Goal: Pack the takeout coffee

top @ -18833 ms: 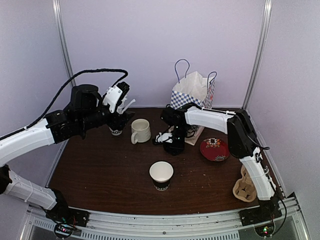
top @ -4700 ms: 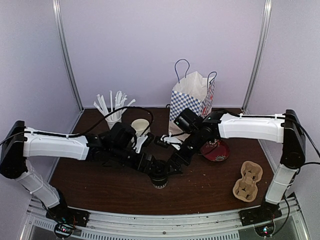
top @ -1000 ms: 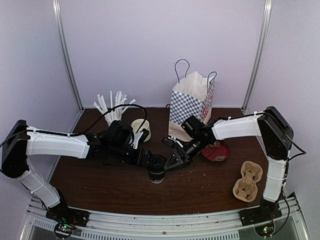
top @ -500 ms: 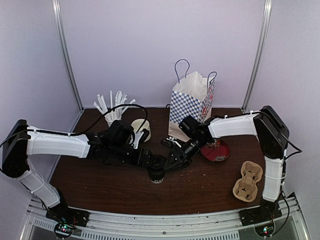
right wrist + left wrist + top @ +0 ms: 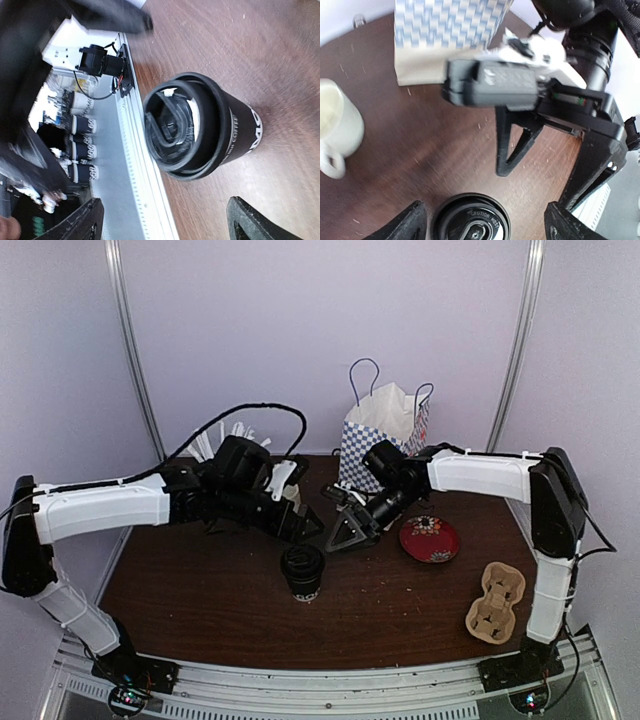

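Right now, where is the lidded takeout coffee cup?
In the top view, the takeout coffee cup stands upright centrally, left of the red plate, in front of the checked bag.

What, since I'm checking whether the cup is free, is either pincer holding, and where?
Nothing: the left pincer and the right pincer both hang open above the lidded black paper cup.

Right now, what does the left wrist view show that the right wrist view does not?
Only the left wrist view: the checkered bag and the cream mug. Only the right wrist view: the white lettering on the side of the takeout coffee, and the metal rail at the table edge. Both: the lidded takeout coffee, upright on the brown table.
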Robot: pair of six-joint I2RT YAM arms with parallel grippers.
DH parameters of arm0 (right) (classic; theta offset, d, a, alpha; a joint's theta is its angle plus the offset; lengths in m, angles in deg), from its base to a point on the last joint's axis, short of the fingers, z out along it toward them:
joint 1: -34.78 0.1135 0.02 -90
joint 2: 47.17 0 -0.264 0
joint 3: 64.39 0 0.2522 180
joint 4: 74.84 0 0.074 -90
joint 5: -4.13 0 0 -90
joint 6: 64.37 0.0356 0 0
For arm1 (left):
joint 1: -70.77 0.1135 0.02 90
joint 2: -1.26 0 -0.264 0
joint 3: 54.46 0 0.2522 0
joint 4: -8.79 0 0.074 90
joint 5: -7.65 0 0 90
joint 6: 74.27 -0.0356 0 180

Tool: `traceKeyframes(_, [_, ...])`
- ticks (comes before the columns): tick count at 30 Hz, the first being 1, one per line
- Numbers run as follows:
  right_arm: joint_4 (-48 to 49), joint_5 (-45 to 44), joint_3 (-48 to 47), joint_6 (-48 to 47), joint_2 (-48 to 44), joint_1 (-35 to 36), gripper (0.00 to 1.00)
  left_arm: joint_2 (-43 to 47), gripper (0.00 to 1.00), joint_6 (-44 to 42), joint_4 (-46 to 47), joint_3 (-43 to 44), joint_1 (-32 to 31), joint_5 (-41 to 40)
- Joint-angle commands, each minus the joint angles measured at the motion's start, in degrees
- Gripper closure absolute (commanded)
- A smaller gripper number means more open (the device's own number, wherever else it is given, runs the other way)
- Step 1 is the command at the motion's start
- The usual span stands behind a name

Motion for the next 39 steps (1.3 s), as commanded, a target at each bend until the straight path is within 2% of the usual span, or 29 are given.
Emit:
traceKeyframes(1, [-9.7, -6.1, -3.4, -9.9, -5.5, -1.4, 0.11, 2.0, 0.16, -8.2, -8.0, 5.6, -0.1, -4.1])
traceKeyframes(5, [-18.1, -8.7, -7.8, -17.2, -8.4, -3.9, 0.12, 1.8, 0.21, -14.4, -15.1, 9.1, 0.0, -5.3])
traceKeyframes(8, [-19.8, -11.1, -7.2, -22.4, -13.8, -7.6, 0.14, 1.7, 0.24, -18.4, -20.8, 11.0, -0.3, -3.2])
traceKeyframes(11, [-17.2, -13.1, -1.7, -26.6, -21.7, -11.3, 0.14, 0.8, 0.25, -22.9, -27.1, 12.6, -1.9, -1.7])
traceKeyframes(13, [-15.7, -14.7, 3.3, -30.3, -27.1, -13.1, 0.13, -2.2, 0.25, -28.6, -35.6, 17.1, -4.4, -0.8])
traceKeyframes(16, [-12.9, -20.0, 11.3, -35.3, -34.7, -14.5, 0.11, -6.6, 0.20, -33.4, -43.0, 21.9, -8.7, -7.3])
traceKeyframes(22, [-9.5, -19.0, 19.5, -38.2, -38.6, -16.4, 0.10, -12.4, 0.15, -36.7, -44.6, 25.6, -9.6, -12.5])
traceKeyframes(26, [-8.3, -17.1, 20.5, -38.4, -38.4, -16.4, 0.09, -15.6, 0.14, -36.8, -44.8, 28.4, -9.5, -14.7])
traceKeyframes(31, [-9.2, -14.7, 20.4, -39.5, -37.2, -16.3, 0.09, -18.9, 0.14, -36.3, -44.8, 31.4, -8.5, -14.3])
traceKeyframes(39, [-9.7, -13.7, 20.9, -40.3, -36.4, -16.3, 0.09, -21.2, 0.14, -35.9, -44.4, 32.0, -5.4, -8.8])
